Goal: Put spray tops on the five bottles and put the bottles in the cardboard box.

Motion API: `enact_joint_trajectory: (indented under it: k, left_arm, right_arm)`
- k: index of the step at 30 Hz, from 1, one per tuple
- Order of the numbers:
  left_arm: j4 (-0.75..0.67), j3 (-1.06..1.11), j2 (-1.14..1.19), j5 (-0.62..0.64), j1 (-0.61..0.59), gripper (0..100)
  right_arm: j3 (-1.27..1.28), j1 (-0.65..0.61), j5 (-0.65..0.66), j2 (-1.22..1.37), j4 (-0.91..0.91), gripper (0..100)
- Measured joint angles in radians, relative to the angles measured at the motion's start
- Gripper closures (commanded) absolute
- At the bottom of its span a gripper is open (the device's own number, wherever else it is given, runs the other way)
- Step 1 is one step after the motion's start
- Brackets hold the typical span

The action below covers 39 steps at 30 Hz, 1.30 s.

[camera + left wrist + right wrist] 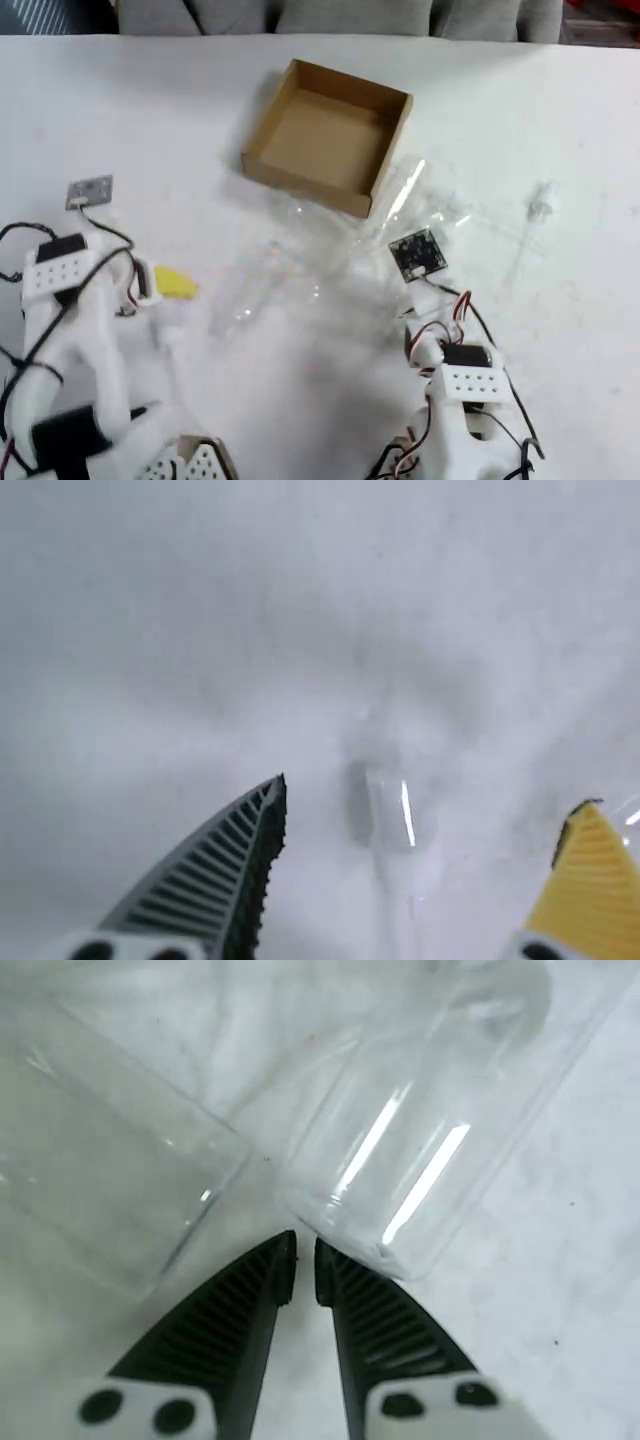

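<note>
Clear bottles (258, 283) lie beside the open cardboard box (300, 182), between it and the left arm (70, 330) and right arm (462, 392)

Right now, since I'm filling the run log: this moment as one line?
left gripper: open over small clear part | right gripper: shut beside bottle | box: empty

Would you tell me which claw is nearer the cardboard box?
Right. The right claw is by clear bottles, just off the cardboard box; the left claw is farther away, to its left.
</note>
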Motion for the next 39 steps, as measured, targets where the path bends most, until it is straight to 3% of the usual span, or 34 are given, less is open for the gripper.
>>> enact_joint_trajectory:
  k: [5, 13, 19, 30, 35, 39]
  left_arm:
    - [0.031, 0.012, 0.066, -0.109, 0.003, 74]
    - [-0.058, 0.132, 0.078, -0.158, 0.061, 76]
    - [-0.064, 0.157, 0.078, -0.166, 0.124, 98]
    - [-0.075, 0.153, 0.078, -0.169, 0.163, 98]
    - [-0.052, 0.014, 0.080, -0.160, 0.157, 98]
    - [-0.048, -0.091, 0.083, -0.009, 0.157, 98]
  right_arm:
    - [0.000, 0.000, 0.000, 0.000, 0.000, 98.1]
    - [0.000, 0.000, 0.000, 0.000, 0.000, 98.1]
    - [0.000, 0.000, 0.000, 0.000, 0.000, 98.1]
    - [0.000, 0.000, 0.000, 0.000, 0.000, 98.1]
    - [0.000, 0.000, 0.000, 0.000, 0.000, 98.1]
    - [0.000, 0.000, 0.000, 0.000, 0.000, 98.1]
